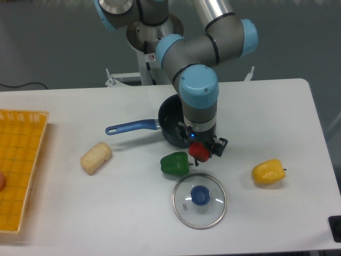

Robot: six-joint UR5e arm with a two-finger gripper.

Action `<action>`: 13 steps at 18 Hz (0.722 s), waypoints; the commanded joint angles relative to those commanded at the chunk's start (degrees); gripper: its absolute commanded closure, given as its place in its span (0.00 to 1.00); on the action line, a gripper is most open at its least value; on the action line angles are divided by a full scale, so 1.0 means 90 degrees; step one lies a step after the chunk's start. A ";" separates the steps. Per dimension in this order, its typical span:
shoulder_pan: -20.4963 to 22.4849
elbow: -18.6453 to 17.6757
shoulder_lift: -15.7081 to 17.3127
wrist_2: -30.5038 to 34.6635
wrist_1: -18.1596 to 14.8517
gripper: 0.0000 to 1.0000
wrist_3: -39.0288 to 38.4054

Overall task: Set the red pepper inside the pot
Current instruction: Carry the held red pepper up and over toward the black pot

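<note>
- Fixed camera: the gripper [201, 151] is well above the table's middle, holding the red pepper [199, 152], which in the picture hangs just in front of the pot [169, 124] and just right of the green pepper [175, 163].
- The fingers look closed around the red pepper, but the wrist hides most of them, though with the pepper up in the air they must truly clamp it.
- The pot, dark with its long blue handle pointing left, is partly covered by the arm's forearm; its open mouth shows on the left side.
- Step in hand, by my reading: the carry, with the pepper already picked. The pepper seems well off the white table [64, 106], not yet in the pot.
- Next move calls for a short carry back and left over the opening, then a release.
- The green pepper is too far below to get nudged.
- Elsewhere: glass lid [199, 200] with blue knob in front, yellow pepper [268, 172] off right, a pale bread roll [96, 157] left, yellow basket [21, 176] at the far left edge.
- Writing: none readable; only a tiny sticker on the robot base, too small to make out.
</note>
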 joint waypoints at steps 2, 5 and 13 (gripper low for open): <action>-0.0069 -0.0098 0.0020 0.0010 0.0000 0.52 0.0000; -0.0273 -0.0283 0.0107 0.0097 0.0000 0.52 0.0000; -0.0509 -0.0498 0.0156 0.0682 -0.0526 0.51 0.0926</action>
